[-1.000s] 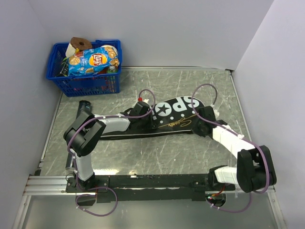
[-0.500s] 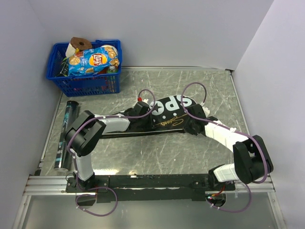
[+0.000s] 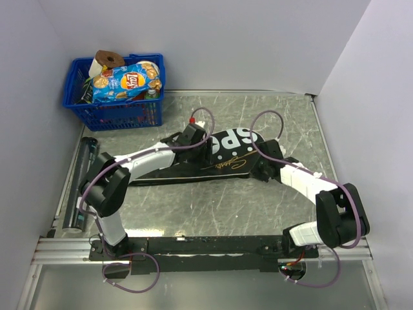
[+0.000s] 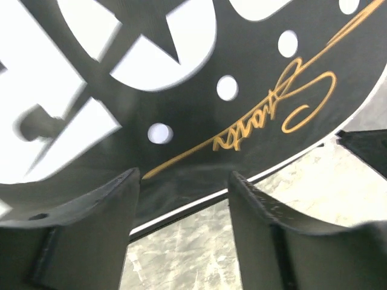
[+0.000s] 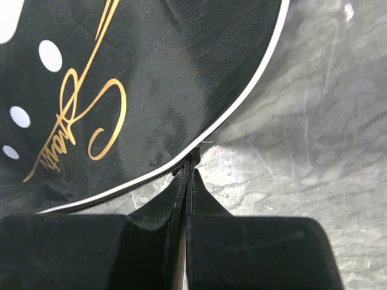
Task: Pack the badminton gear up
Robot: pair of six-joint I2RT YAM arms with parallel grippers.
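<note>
Cover: the black "SPORT" cover (image 3: 226, 158) lies flat mid-frame on the desk (image 3: 213, 206), head end toward the right.
Feel: I'd guess soft, light and slick. Take it by the piped rim or zipper, not the flat face.
Right pincer (image 5: 188, 172): clenched on the cover's zipper seam.
Left pincer (image 4: 181, 187): released, fingers spread over the cover's edge.
Tube (image 3: 80, 184): far left, well apart.

Black racket-shaped cover (image 3: 227, 161), white lettering and gold script, flat at centre of table (image 3: 193, 208), dark tube (image 3: 80, 184) lying well apart at far left.
</note>
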